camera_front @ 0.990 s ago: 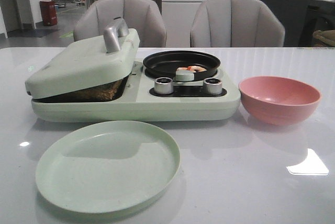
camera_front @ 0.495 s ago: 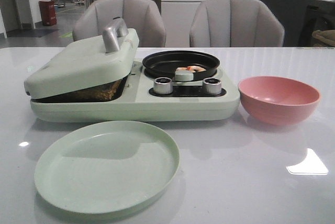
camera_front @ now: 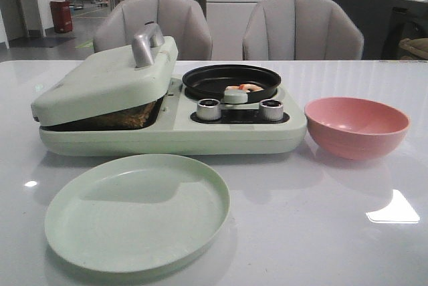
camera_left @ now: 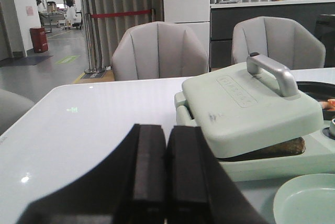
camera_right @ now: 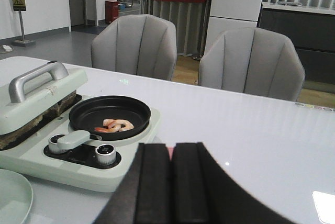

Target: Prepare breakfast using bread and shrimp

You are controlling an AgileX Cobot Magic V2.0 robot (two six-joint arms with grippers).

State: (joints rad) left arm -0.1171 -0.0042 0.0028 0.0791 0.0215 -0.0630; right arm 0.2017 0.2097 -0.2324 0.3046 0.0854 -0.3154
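1. Toward the far edge of the tabletop, left of centre, stands the pale green breakfast maker. The bread lies under its hinged lid, only a brown edge showing in the gap.
2. The shrimp lie in the black pan on the maker's right half, behind two knobs.
3. The left gripper has its jaws pressed together, holding nothing. The right gripper is likewise closed and empty.
4. Both grippers sit back toward the near edge, well apart from the maker. The bread lies ahead of the left jaws, the shrimp ahead of the right and somewhat to their left.
5. The lid's silver handle runs front to back. The left arm is probably nearer to lift it.
6. An empty green plate waits near the near edge; a pink bowl stands beside the maker's right end.
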